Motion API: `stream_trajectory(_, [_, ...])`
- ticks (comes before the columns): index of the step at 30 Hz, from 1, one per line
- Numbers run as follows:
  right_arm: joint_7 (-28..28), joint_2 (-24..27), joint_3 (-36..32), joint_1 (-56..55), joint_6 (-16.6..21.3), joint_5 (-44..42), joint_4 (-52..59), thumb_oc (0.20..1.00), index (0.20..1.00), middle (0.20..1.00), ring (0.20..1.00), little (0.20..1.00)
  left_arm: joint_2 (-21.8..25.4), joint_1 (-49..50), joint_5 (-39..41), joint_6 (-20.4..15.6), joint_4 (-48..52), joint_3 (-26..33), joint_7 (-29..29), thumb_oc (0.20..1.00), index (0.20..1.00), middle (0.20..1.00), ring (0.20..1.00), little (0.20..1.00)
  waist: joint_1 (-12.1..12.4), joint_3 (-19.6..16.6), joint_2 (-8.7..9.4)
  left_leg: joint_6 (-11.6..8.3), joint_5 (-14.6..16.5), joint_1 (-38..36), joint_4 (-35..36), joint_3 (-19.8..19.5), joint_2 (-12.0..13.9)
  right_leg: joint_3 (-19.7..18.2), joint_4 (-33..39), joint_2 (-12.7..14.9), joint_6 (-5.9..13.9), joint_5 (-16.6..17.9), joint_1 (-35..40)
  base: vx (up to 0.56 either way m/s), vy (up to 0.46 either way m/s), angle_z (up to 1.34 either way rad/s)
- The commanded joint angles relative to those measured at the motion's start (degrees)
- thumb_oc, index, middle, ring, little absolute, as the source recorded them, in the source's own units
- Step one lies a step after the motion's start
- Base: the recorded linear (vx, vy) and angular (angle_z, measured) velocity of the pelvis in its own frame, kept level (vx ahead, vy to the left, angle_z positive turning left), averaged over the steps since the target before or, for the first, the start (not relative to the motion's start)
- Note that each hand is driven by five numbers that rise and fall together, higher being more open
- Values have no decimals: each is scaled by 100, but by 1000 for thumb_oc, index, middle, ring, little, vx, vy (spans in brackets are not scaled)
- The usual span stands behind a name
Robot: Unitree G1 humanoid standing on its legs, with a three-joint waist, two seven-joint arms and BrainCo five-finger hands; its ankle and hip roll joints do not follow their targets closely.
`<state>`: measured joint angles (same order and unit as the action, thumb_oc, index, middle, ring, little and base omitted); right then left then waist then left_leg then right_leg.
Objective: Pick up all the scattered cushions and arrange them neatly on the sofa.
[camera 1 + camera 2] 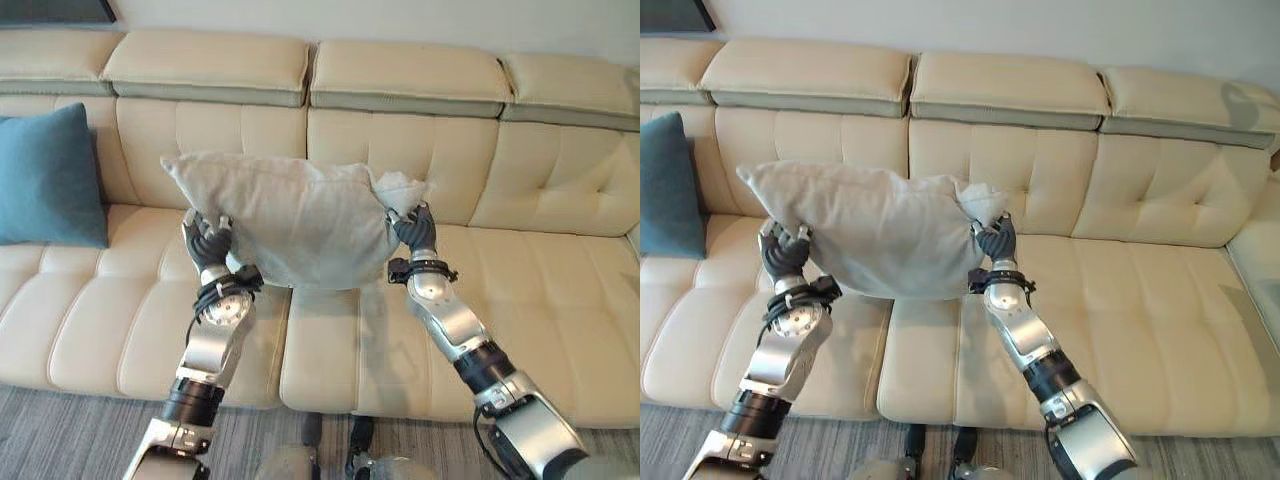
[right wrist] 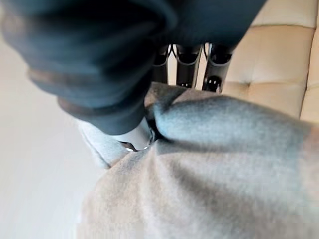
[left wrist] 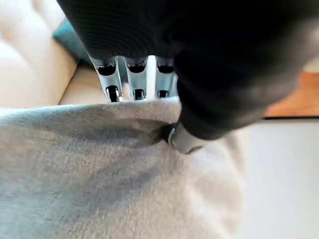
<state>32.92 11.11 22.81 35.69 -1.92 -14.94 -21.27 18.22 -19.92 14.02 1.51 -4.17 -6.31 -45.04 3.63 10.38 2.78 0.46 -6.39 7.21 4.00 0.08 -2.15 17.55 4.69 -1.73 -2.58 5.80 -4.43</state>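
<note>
left hand (image 1: 208,243): clenched on the grey cushion's (image 1: 290,220) edge at 9 o'clock, thumb dug into the fabric (wrist view confirms)
right hand (image 1: 414,228): pinching the bunched corner at 3 o'clock, fingers behind, thumb in front
grey cushion: held in the air between both hands, over the sofa (image 1: 560,280) seat, in front of the backrest
handling: looks soft and light, sags and bunches at the grip; probably best held by opposite edges, as now
teal cushion (image 1: 50,178): upright against the backrest at 9 o'clock, well apart
obstacles: none seen; seat under the grey cushion is bare
</note>
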Motion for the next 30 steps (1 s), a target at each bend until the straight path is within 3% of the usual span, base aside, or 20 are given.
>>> stream_trajectory(1, [62, -428, 102, 1189, 356, -22, 108, 200, 200, 200, 200, 200, 373, -1218, -685, -375, -38, -236, -153, 200, 200, 200, 200, 200, 200, 42, 279, -269, 686, -407, 100, 69, -11, -239, 31, 242, 675, -966, 402, -10, 6, 18])
stream_trajectory(7, [137, -594, 73, 1875, 396, -131, -581, 200, 200, 200, 200, 200, 540, -1830, -1024, -259, -415, -277, -330, 200, 200, 200, 200, 200, 378, 165, 296, -319, 556, -49, 100, -56, -41, -129, 31, 243, 689, -902, 89, -3, 1, 19])
stream_trajectory(13, [259, -546, -120, 2057, 392, -75, -739, 200, 200, 200, 200, 200, 718, -2166, -1079, -162, -705, -289, -316, 200, 200, 200, 200, 200, 403, 229, 281, -343, 499, 149, 100, -141, -54, -33, 31, 270, 711, -878, -81, 15, 14, 17])
stream_trajectory(23, [118, -351, -60, 2314, -4, 357, -1821, 200, 200, 200, 200, 200, 984, -2756, -1014, 67, -1661, -456, -106, 200, 200, 200, 200, 200, 348, 381, 194, -347, 449, 341, 100, -108, -73, -36, 31, 299, 745, -793, -308, 3, 9, 3])
stream_trajectory(25, [75, -287, -38, 2407, -82, 456, -1965, 200, 200, 200, 200, 200, 1030, -2878, -948, 63, -1826, -491, -86, 470, 470, 470, 470, 470, 345, 400, 192, -347, 439, 378, 100, -101, -69, -51, 31, 299, 748, -775, -354, 0, 0, 0])
stream_trajectory(26, [-52, -191, 117, 2590, -226, 650, -2366, 1000, 1000, 1000, 1000, 1000, 1114, -3126, -776, 58, -2220, -637, 55, 1000, 1000, 1000, 1000, 1000, 328, 430, 183, -352, 409, 436, 100, -85, -68, -65, 31, 298, 762, -732, -431, 0, 0, 0])
stream_trajectory(30, [-537, 147, 517, 3156, -527, 682, -3300, 1000, 1000, 1000, 1000, 1000, 1560, -3836, -239, 17, -3368, -1014, 497, 1000, 1000, 1000, 1000, 1000, 288, 429, 181, -386, 323, 611, 100, -51, -63, -107, 31, 295, 813, -617, -640, 0, 0, 0])
